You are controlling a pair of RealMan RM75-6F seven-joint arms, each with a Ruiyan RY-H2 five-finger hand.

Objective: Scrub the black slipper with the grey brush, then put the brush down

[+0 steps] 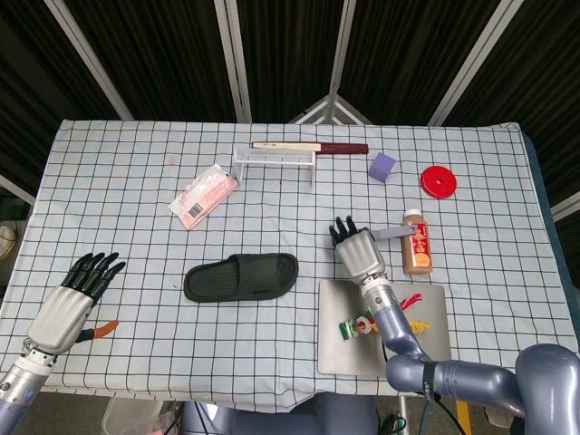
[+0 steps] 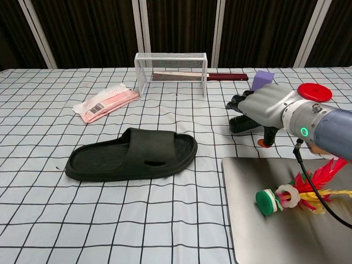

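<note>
The black slipper (image 1: 241, 276) (image 2: 132, 155) lies flat near the middle of the table, sole down. To its right my right hand (image 1: 355, 252) (image 2: 267, 107) is open over the grey brush (image 1: 395, 234) (image 2: 245, 125), which lies on the cloth. Its dark bristles show under the fingers, and the grey handle sticks out toward the bottle. The hand is well to the right of the slipper and apart from it. My left hand (image 1: 77, 292) hovers at the table's front left with fingers spread and nothing in it; only the head view shows it.
A metal tray (image 1: 385, 358) (image 2: 258, 242) with a feathered shuttlecock (image 1: 358, 328) (image 2: 280, 198) lies under my right forearm. A brown bottle (image 1: 416, 243) lies on its side right of the hand. Further back are a wire rack (image 1: 275, 159) (image 2: 171, 69), a pink packet (image 1: 204, 195), a purple block (image 1: 382, 166) and a red disc (image 1: 439, 181).
</note>
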